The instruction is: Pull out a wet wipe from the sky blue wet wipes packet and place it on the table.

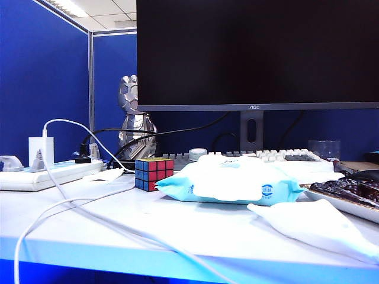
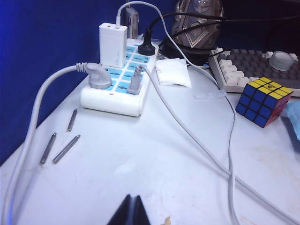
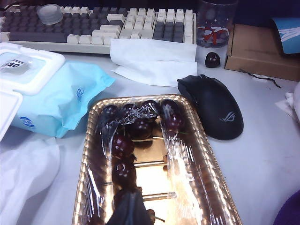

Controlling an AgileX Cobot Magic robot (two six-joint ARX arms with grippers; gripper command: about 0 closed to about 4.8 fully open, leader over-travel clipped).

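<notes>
Blue partition walls and a dark monitor [image 1: 254, 53] back a white bench [image 1: 177, 231].

Both sets of fingers are pressed together with nothing between them. The right fingers [image 3: 127, 209] hang over a gold tray [image 3: 199, 154] of dark fruit, just beside the sky blue wet wipes packet [image 3: 61, 101]. The left fingers [image 2: 131, 212] hover well away from the packet, over bare bench beyond the Rubik's cube [image 2: 264, 101].

A wet wipe [image 1: 320, 228] already lies limp on the bench in front of the packet, touching nothing else, so the job looks nearly complete; the sensible finish is to draw the right arm off without dragging the sheet or tray.

Only the exterior view shows the wipe whole. Only the right wrist view shows the packet's white flap [image 3: 28, 68] standing open. Only the left wrist view shows the power strip [image 2: 117, 84] from above.
</notes>
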